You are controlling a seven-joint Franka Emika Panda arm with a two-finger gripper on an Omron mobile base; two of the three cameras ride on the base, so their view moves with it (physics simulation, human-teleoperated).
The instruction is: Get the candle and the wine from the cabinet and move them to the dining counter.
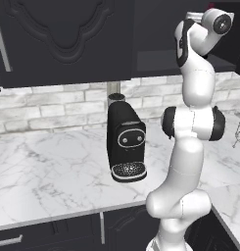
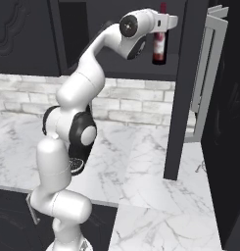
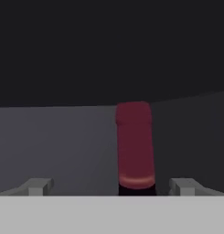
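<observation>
One bottle, the wine, is seen upright on the shelf of the cabinet, whose interior is exposed in the right base view. Its red-capped neck rises beside the hand of the arm, and its dark body with the reddish label stands on the shelf floor just to the right of the white wrist. In the hand view the wine is shown as a red cap between the two finger tips, nearer to the right-hand tip than to the other, with dark glass just visible beneath the cap. The gripper is spread wide, with a clear gap between each tip and the cap; nothing is grasped. The grey back wall and the dark ceiling of the cabinet are seen behind the cap.

In the left base view the arm is raised high toward the cabinet, and a carved black door is seen closed to the left of the opening. A black coffee machine is stood on the marble worktop against the white brick wall. In the right base view a tall dark panel is seen to the right of the bottle, reaching down to the marble.
</observation>
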